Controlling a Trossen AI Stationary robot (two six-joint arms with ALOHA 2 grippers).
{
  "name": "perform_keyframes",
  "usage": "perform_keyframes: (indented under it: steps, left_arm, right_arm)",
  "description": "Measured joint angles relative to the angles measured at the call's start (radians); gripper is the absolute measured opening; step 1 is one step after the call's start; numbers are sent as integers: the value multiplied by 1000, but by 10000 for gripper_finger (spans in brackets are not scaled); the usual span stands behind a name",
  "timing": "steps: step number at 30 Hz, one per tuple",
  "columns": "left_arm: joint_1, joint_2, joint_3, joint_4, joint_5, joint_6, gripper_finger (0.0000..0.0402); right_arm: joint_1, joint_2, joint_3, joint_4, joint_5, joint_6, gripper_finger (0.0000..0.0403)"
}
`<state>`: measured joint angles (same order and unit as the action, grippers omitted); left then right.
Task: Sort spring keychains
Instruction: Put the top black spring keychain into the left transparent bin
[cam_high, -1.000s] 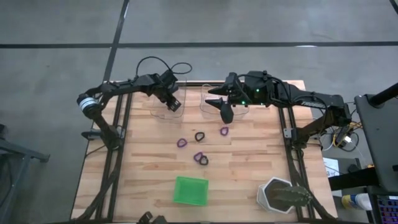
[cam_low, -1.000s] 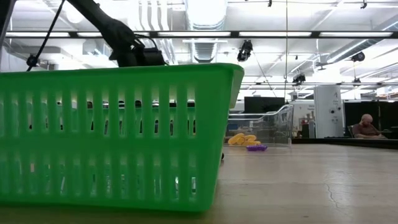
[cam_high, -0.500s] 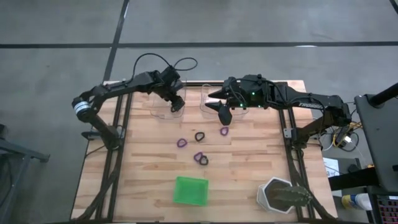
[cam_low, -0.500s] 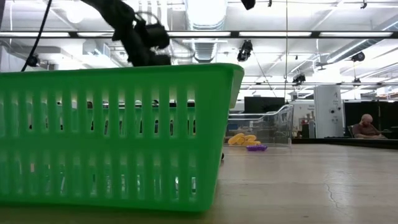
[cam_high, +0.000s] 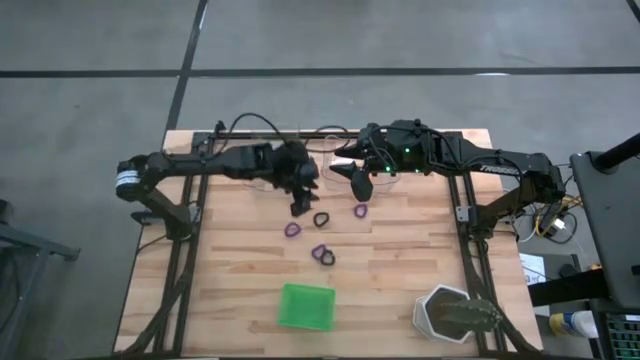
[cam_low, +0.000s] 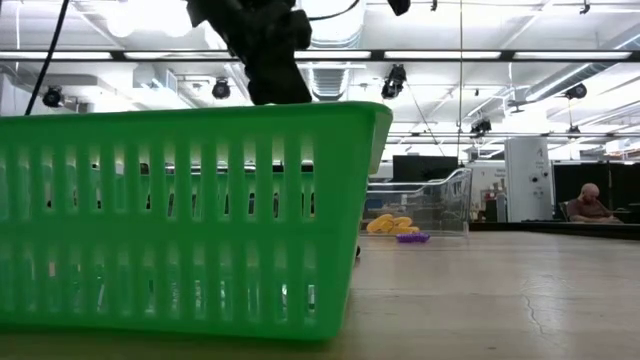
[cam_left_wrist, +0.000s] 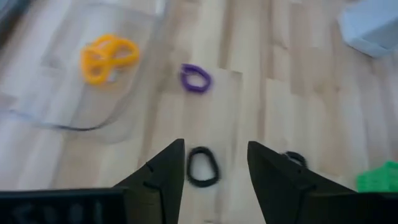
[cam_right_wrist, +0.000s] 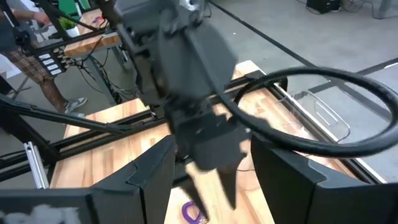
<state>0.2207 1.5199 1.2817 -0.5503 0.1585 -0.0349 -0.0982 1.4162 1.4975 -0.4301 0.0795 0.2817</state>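
With fingers spread, the left tool (cam_high: 303, 203) moves high over the table toward a black keychain (cam_left_wrist: 203, 166); a purple keychain (cam_left_wrist: 196, 79) lies beyond, orange keychains (cam_left_wrist: 107, 56) in a clear tray (cam_left_wrist: 81, 93). The right tool (cam_high: 360, 180), also spread, waits near.

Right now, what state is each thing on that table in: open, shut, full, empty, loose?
Left gripper: open, empty, moving toward a black keychain.
Right gripper: open, holding nothing.
Green tray: empty.
Clear tray: holds orange keychains.
Purple keychain: loose on the table.
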Motion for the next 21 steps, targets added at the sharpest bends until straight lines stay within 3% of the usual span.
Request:
perform_keyframes:
  steps: [21]
  left_arm:
    - [-105,179,-61,108,-26,-31,167]
  right_arm:
    - [0,0,-1,-2,3,0,205]
